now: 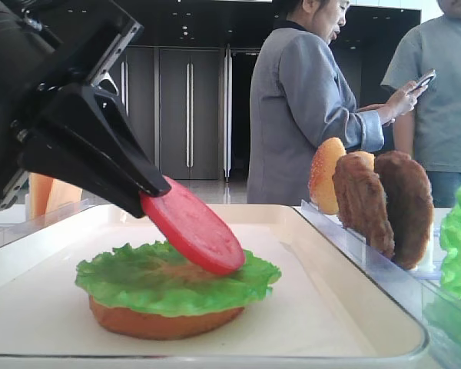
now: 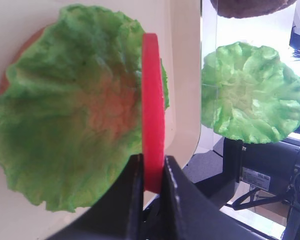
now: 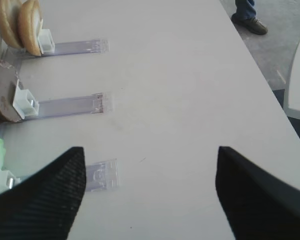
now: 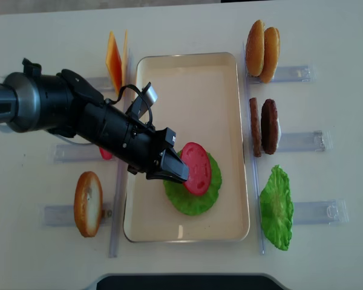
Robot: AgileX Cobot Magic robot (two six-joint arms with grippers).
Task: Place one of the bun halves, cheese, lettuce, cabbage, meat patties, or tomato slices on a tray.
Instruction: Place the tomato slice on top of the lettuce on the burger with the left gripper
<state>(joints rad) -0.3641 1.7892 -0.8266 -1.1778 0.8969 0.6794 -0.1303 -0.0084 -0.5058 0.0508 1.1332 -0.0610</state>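
Note:
My left gripper [image 4: 181,172] is shut on the edge of a red tomato slice [image 4: 196,168], and it reaches in from the left over the cream tray [image 4: 187,66]. The slice [image 1: 196,227] tilts down to the right, its low edge at the green lettuce [image 1: 138,280]. That leaf lies on a flat bun half [image 1: 161,323] in the tray. In the left wrist view the slice [image 2: 152,100] stands edge-on between the black fingers [image 2: 132,190], over the lettuce [image 2: 65,115]. My right gripper [image 3: 147,170] is open above bare table, holding nothing.
Clear holders flank the tray. On the right are two bun halves [image 4: 263,51], two meat patties [image 4: 266,127] and a second lettuce leaf [image 4: 277,208]. On the left are cheese [image 4: 114,63] and a bun half [image 4: 88,202]. Two people [image 1: 307,100] stand behind the table.

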